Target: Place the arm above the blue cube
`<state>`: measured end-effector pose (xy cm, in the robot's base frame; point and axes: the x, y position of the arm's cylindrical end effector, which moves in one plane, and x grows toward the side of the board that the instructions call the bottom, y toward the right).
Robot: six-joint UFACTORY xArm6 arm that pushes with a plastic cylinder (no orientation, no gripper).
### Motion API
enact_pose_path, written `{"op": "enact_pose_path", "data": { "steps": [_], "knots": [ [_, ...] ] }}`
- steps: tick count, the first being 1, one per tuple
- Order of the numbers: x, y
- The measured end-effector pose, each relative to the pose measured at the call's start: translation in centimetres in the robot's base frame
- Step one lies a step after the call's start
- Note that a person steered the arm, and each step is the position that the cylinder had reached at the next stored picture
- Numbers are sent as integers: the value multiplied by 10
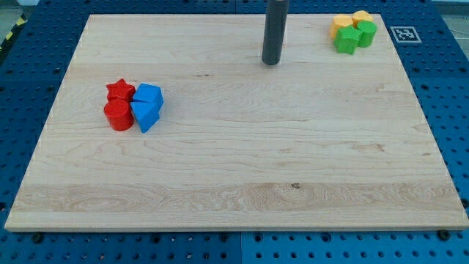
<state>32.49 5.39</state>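
Note:
The blue cube (149,95) sits at the view's left on the wooden board (234,169), touching a blue wedge-shaped block (145,115) just below it. A red star (120,91) and a red cylinder (118,116) lie against their left sides. My tip (272,62) is near the view's top centre, far to the right of and above the blue cube, touching no block. The dark rod rises from it out of the view's top.
At the view's top right a cluster holds two yellow blocks (342,24) (361,17) and two green blocks (347,39) (365,32). A fiducial marker (404,33) lies off the board's right corner, on the blue pegboard surround.

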Motion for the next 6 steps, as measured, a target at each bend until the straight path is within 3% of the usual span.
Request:
{"op": "enact_pose_path", "data": {
  "steps": [2,6],
  "knots": [
    [0,-26],
    [14,-146]
  ]
}}
